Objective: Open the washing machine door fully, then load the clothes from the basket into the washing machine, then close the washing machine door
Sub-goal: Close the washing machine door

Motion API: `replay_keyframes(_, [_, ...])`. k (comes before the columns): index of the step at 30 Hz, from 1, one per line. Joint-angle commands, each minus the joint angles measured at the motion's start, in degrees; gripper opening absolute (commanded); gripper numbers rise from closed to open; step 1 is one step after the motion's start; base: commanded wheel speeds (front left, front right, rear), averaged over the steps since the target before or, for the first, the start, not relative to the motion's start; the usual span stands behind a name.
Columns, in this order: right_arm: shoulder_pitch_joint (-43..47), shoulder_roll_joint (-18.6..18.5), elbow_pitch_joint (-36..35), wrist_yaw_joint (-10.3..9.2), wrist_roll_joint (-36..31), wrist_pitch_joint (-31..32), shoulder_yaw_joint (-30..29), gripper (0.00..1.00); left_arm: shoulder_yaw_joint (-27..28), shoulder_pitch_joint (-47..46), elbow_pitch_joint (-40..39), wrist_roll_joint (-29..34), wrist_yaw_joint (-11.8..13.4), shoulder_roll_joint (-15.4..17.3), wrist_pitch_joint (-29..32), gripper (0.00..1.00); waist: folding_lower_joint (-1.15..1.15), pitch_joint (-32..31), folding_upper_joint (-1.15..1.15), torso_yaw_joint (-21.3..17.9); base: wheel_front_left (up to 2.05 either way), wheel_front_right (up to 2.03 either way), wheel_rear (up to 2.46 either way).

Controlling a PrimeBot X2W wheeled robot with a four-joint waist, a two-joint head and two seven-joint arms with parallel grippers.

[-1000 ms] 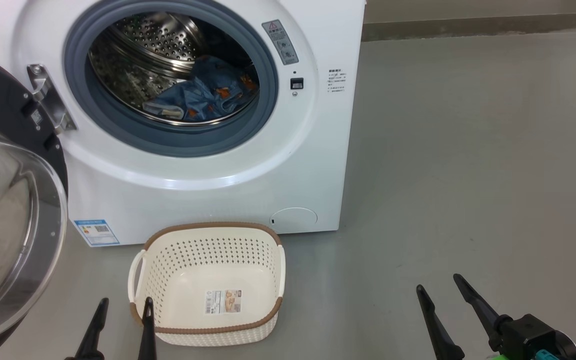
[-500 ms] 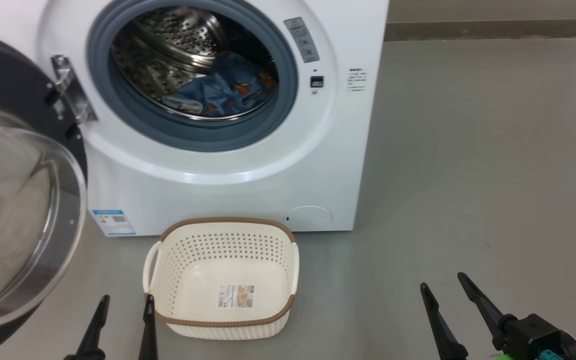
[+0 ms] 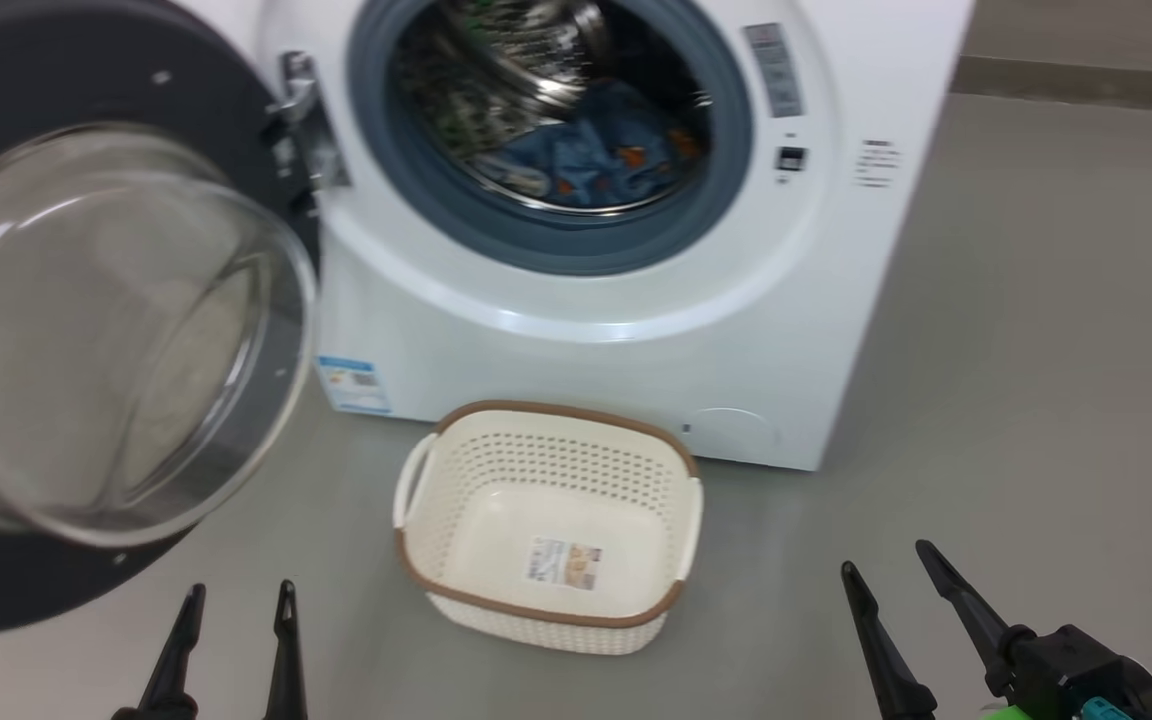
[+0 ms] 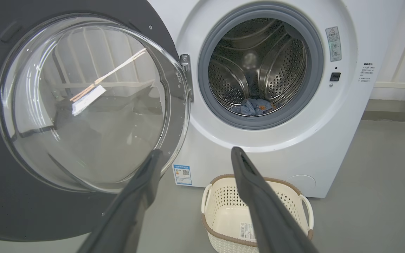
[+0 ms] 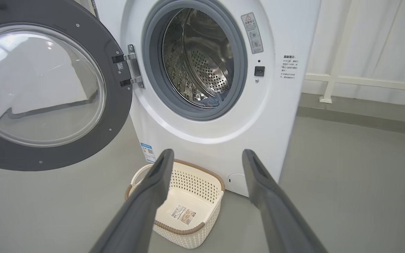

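The white washing machine (image 3: 636, 340) (image 4: 294, 147) (image 5: 258, 116) stands with its door (image 3: 116, 330) (image 4: 83, 102) (image 5: 40, 84) swung wide open to the left. Blue clothes (image 3: 606, 155) (image 4: 253, 106) (image 5: 213, 102) with orange figures lie in the steel drum. The cream basket (image 3: 676, 510) (image 4: 304, 207) (image 5: 216, 196) sits on the floor in front of the machine, holding just a paper label. My left gripper (image 3: 239, 597) (image 4: 194, 151) is open, low at the left, short of the basket. My right gripper (image 3: 886, 558) (image 5: 206, 153) is open at the lower right, with nothing between its fingers.
Grey floor (image 3: 1036, 350) spreads to the right of the machine. A white railing and wall (image 5: 364, 70) stand behind, to the right. The open door juts out over the floor on the left side.
The head camera has turned left, so the machine, door and basket shifted right in the picture. Both grippers stay open at the bottom of the view.
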Motion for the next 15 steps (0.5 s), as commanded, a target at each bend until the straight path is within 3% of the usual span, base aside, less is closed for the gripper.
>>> replay_keyframes(1, [-2.48,-0.29,-1.83,0.09,-0.28,-0.29,1.40,1.00,2.27,-2.99,-1.55,-0.50,0.57,0.80,-0.77,1.00,0.00,0.87,0.00,5.54,0.00,0.00,0.00])
replay_keyframes(10, [-2.97,-0.29,-2.17,0.09,-0.82,0.12,1.81,1.00,2.00,-3.33,-0.88,-0.99,0.40,0.01,-1.52,1.00,0.00,1.36,0.00,13.90,0.00,0.00,0.00])
replay_keyframes(15, [-4.25,-0.29,-2.23,0.09,-1.36,0.84,3.28,1.00,2.68,-2.66,-1.01,-1.22,1.02,-0.54,-2.27,1.00,0.00,2.35,0.00,15.21,0.00,0.00,0.00])
